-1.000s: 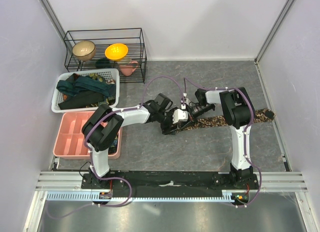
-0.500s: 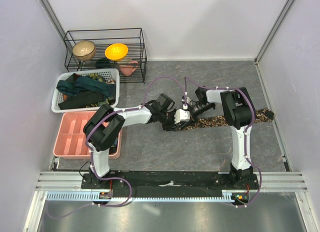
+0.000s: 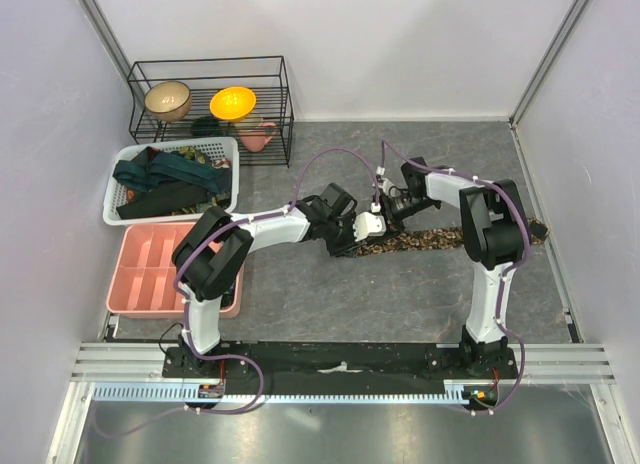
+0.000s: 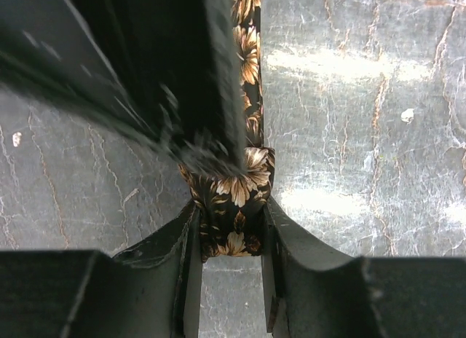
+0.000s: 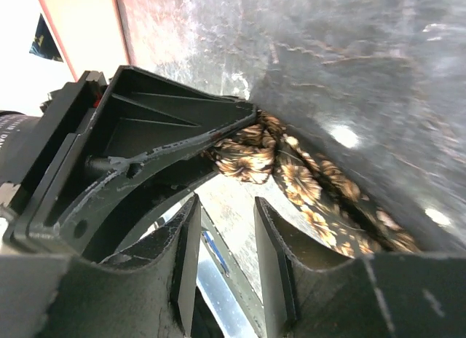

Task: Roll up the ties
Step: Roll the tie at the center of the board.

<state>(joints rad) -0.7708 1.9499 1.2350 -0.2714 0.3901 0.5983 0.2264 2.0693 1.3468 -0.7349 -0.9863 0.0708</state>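
Brown flowered tie (image 3: 432, 241) lies flat on worktop (image 3: 330, 294), its rolled start pinched in left end effector (image 4: 231, 236); right end effector (image 5: 222, 218) narrow, empty, just beside the roll. Best: grip firm, turn evenly, edges aligned, or the coil likely skews.

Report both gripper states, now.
Left gripper: shut on the rolled end of the brown floral tie.
Right gripper: open, nothing between its fingers.
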